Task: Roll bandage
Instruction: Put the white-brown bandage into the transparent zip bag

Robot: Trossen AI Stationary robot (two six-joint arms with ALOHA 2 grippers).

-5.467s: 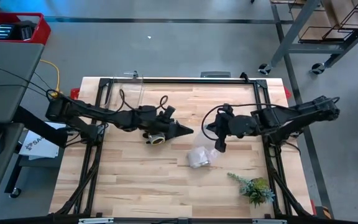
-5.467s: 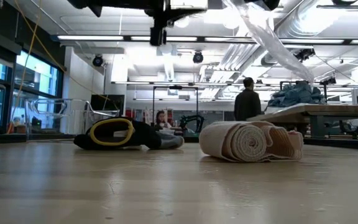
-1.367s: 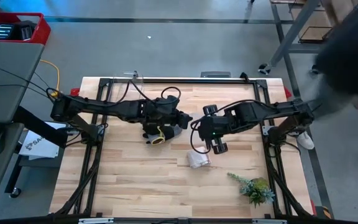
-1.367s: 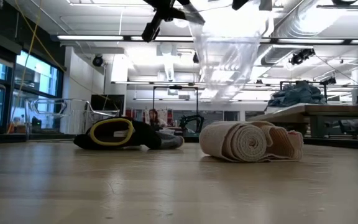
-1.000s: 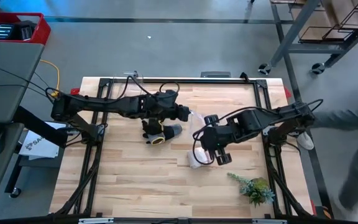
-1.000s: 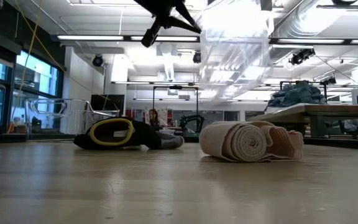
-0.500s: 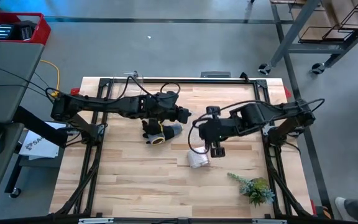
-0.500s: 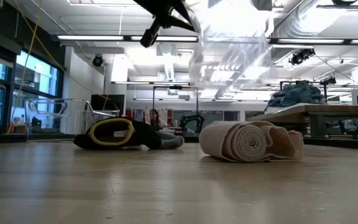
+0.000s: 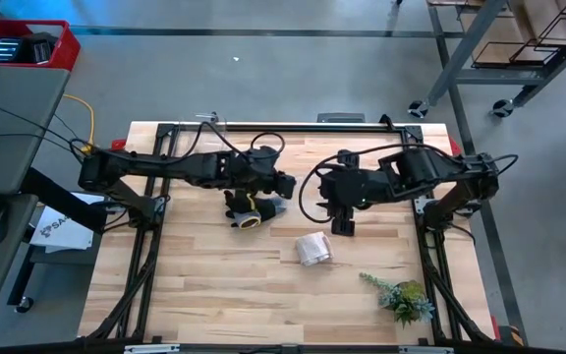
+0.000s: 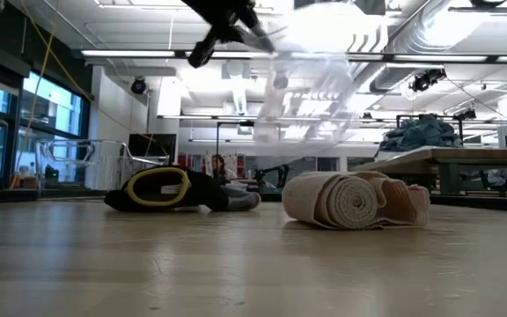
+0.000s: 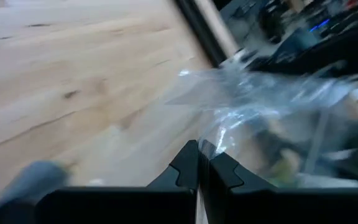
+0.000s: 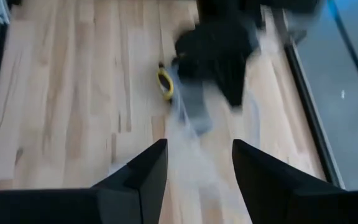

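Note:
The bandage (image 9: 312,249) lies rolled up on its side on the table, right of centre; the low view shows the roll's spiral end (image 10: 355,201). My left gripper (image 9: 288,186) hovers above the table's middle, shut on a clear plastic bag (image 10: 315,66) that trails from it in the air. My right gripper (image 9: 342,224) stands open above the table, on the far side of the bandage, with nothing between its fingers (image 12: 197,146). A black-and-grey glove (image 9: 250,209) lies below my left arm. My left gripper pinches an edge of the clear bag (image 11: 215,144) between its two fingertips. The bag spreads out beyond the fingers, lifted clear of the table and crumpled.
A small green plant (image 9: 401,297) lies near the table's front right corner. Black frame rails (image 9: 293,127) run along the table's far edge and sides. Bare wood shows at the near left (image 9: 214,285).
My right gripper has opened and let go of the bag, then drawn back toward the table's far edge. The bag now hangs from my left gripper alone and has swung to a flatter slant. The bandage and glove have stayed put.

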